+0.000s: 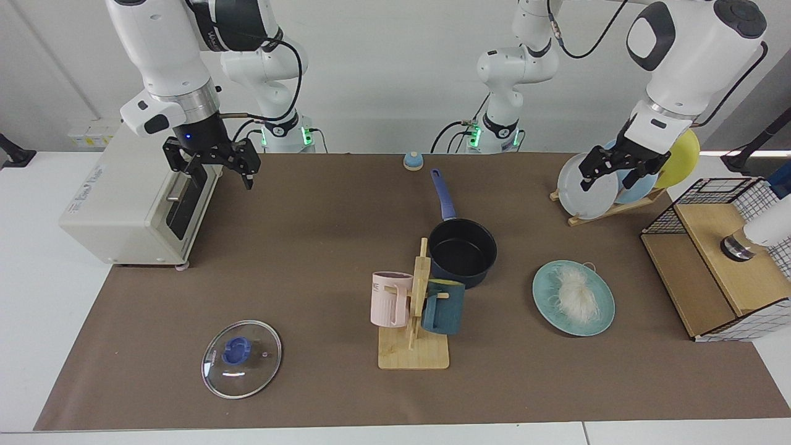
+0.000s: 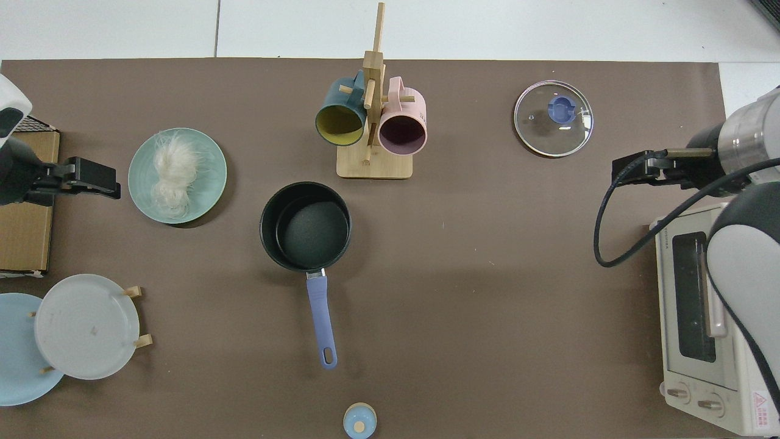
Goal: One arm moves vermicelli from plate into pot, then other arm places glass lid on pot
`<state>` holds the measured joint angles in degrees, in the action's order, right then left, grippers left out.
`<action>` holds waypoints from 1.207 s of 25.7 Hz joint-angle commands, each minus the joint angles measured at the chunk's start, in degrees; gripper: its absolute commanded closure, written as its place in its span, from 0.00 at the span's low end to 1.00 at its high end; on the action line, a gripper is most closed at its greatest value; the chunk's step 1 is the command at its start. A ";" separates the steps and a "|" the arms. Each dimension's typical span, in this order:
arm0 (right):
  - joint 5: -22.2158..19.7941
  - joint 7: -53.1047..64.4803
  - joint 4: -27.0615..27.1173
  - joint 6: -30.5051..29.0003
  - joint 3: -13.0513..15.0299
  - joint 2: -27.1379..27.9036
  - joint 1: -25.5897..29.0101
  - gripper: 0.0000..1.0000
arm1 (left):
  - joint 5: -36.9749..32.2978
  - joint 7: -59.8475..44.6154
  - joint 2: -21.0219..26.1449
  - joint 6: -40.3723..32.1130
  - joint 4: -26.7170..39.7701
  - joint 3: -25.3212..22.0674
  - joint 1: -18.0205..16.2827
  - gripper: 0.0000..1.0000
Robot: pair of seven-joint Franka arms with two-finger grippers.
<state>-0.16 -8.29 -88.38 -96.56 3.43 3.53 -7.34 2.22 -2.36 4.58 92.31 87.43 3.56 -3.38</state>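
The vermicelli lies as a white bundle on the teal plate. The dark pot stands mid-table with nothing in it, its blue handle pointing toward the arms' bases. The glass lid lies flat on the mat, knob up. My left gripper hangs open in the air beside the plate, in front of the plate rack. Over the toaster oven's edge, my right gripper hovers open. Both hold nothing.
A wooden mug tree with a pink mug and a dark teal mug stands right against the pot. A toaster oven, a rack of upright plates, a wire-and-wood box and a small blue dome ring the mat.
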 commanded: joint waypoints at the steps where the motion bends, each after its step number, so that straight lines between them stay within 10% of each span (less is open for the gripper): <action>1: 1.30 2.31 -0.83 0.41 0.00 -0.81 0.75 0.00 | -1.08 -0.19 -0.71 -0.55 0.98 -0.22 0.40 0.00; 11: 0.95 2.40 5.57 1.72 0.00 2.88 1.19 0.00 | -1.43 -0.19 0.08 0.68 0.46 -0.14 0.40 0.00; 31: 0.95 2.31 33.18 -3.09 -0.09 33.64 1.46 0.02 | -1.61 0.68 14.30 20.45 1.07 0.39 0.48 0.00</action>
<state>-0.16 -8.28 -62.70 -96.95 3.79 29.01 -6.93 1.83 -2.31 16.62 109.53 87.62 4.13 -3.30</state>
